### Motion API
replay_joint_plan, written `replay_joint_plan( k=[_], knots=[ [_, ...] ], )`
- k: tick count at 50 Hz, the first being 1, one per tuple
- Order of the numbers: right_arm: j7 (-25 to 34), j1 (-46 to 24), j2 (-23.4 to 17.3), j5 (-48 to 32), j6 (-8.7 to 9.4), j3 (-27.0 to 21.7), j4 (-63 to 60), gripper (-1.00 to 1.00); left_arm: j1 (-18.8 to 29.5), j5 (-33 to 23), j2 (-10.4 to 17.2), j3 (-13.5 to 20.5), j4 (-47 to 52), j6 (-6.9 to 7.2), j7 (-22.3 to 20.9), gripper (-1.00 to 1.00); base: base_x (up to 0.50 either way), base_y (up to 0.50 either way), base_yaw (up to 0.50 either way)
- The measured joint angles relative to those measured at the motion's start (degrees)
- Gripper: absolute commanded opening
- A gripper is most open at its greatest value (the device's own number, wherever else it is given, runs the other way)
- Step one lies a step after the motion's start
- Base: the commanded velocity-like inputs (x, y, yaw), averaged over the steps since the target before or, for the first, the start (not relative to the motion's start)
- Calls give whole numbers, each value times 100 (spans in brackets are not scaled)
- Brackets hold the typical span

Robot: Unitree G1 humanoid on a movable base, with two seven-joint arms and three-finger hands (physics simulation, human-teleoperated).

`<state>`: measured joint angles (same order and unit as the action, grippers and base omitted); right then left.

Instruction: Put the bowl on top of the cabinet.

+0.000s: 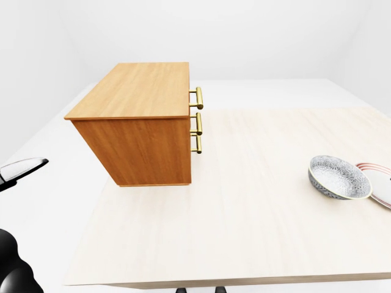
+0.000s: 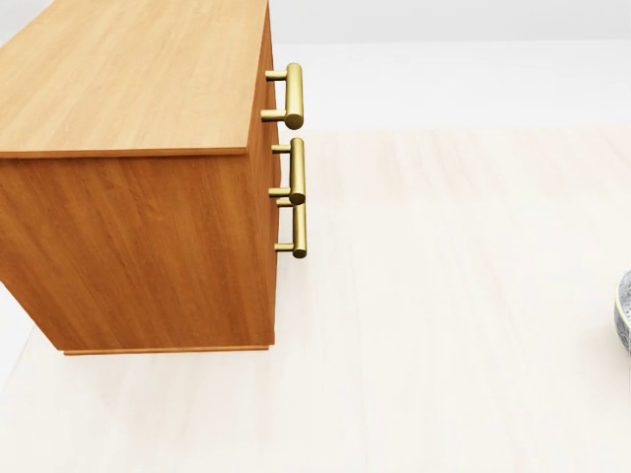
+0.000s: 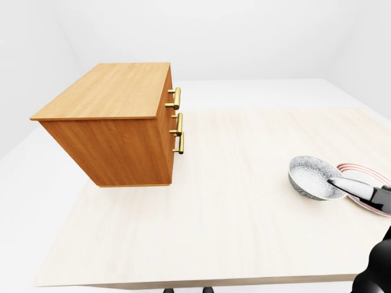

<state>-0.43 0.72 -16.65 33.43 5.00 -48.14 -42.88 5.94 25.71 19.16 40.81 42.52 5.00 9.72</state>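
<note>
A wooden cabinet point(image 1: 137, 122) with three brass handles point(image 1: 197, 119) stands on the left part of the pale table point(image 1: 244, 201); its flat top is bare. The patterned grey-white bowl point(image 3: 313, 177) sits upright near the table's right edge. My right hand point(image 3: 360, 190) comes in from the right of the right-eye view, fingers stretched out, with a fingertip point(image 3: 335, 181) at the bowl's right rim, and it holds nothing. My left hand point(image 1: 21, 171) shows as an outstretched finger and part of the dark hand at the left edge of the left-eye view, far from the cabinet and empty.
A red-rimmed white plate point(image 1: 380, 183) lies just right of the bowl, partly under my right hand. In the head view the cabinet point(image 2: 138, 177) fills the left and a sliver of the bowl point(image 2: 625, 313) shows at the right edge. White floor surrounds the table.
</note>
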Motion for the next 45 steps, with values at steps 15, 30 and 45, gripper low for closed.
replay_joint_plan(
  k=[15, 30, 45],
  knots=[
    [72, -64, -78, -138, 0, 173, 329, 100, 12, -7, -2, -22, 34, 0, 17, 100, 0, 0, 0],
    [790, -304, -931, -2393, 0, 557, 2456, 100, 16, 72, 53, 80, 12, 0, 32, 100, 0, 0, 0],
    [1610, -260, -1837, -5164, 0, 702, 5025, 100, 6, 104, 88, 119, -2, 0, 35, 100, 0, 0, 0]
  ],
)
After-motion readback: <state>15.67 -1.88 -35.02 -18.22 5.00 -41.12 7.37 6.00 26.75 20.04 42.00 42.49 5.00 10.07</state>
